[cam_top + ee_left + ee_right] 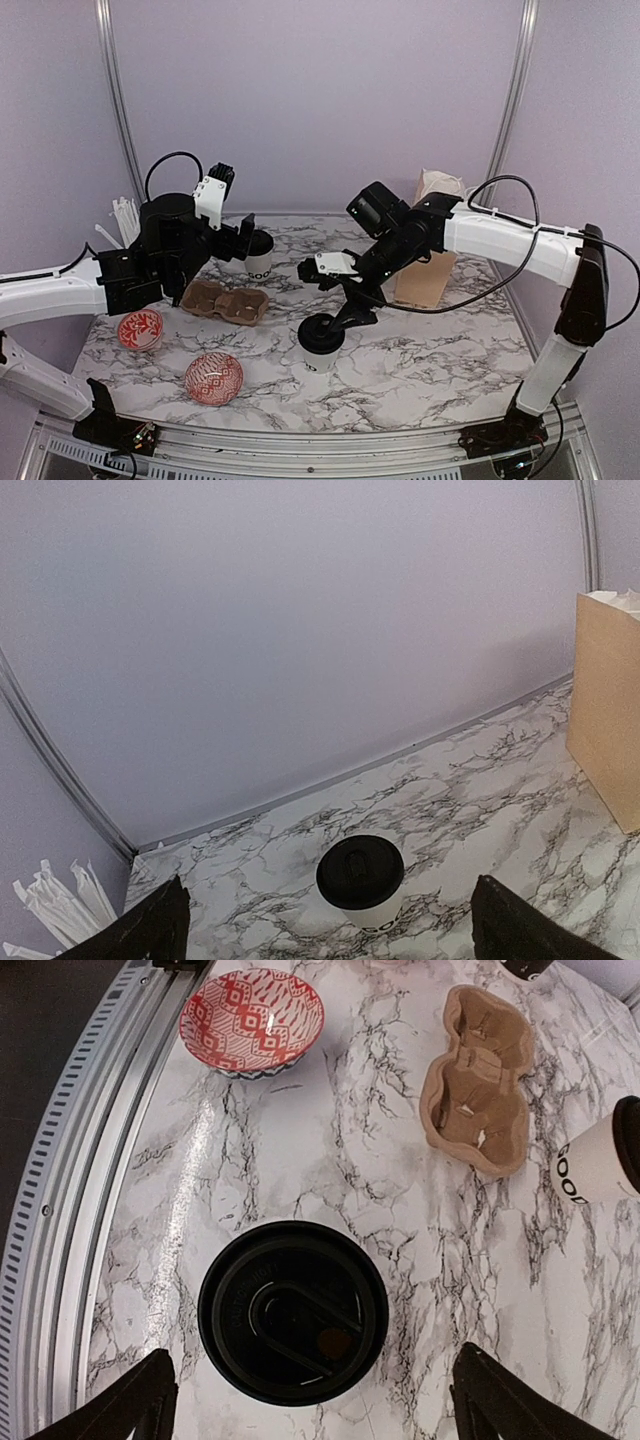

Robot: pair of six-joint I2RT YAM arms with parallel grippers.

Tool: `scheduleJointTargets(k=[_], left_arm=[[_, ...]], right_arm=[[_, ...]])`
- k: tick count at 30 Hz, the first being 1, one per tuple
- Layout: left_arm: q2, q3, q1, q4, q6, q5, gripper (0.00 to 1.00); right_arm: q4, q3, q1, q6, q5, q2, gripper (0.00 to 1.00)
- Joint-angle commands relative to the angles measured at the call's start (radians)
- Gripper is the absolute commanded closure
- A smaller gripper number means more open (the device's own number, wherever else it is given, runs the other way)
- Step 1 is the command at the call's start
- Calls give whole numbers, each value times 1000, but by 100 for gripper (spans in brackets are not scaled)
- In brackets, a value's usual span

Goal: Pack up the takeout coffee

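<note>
Lidded cup [293,1310] right of the carrier [480,1080] sits beneath the right pincer [312,1365], spread wide; closing off-centre could tip it over.

The desk [330,1160] looks like polished marble, glossy with a light streak. The lid [293,1310] is smooth black plastic, the carrier [478,1080] rough matt brown pulp, the cup [590,1165] white paper, the bag [610,700] matt tan paper
</note>
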Motion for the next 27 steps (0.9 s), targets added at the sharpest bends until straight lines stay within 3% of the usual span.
scheduleJointTargets(k=[1,3,8,16,27], left_arm=[[18,17,3,52,-85,-72,1],[57,59,2,3,-84,-145,1],[60,187,5,-205,-105,-8,1],[35,149,8,-171,-74,21,1],[29,139,8,-161,-68,21,1]], right_arm=[[-35,19,34,-35,66,22,7],[-32,26,37,-30,79,37,6],[-36,57,45,-14,94,89,6],[-57,93,61,4,110,162,7],[-80,133,70,25,123,191,24]])
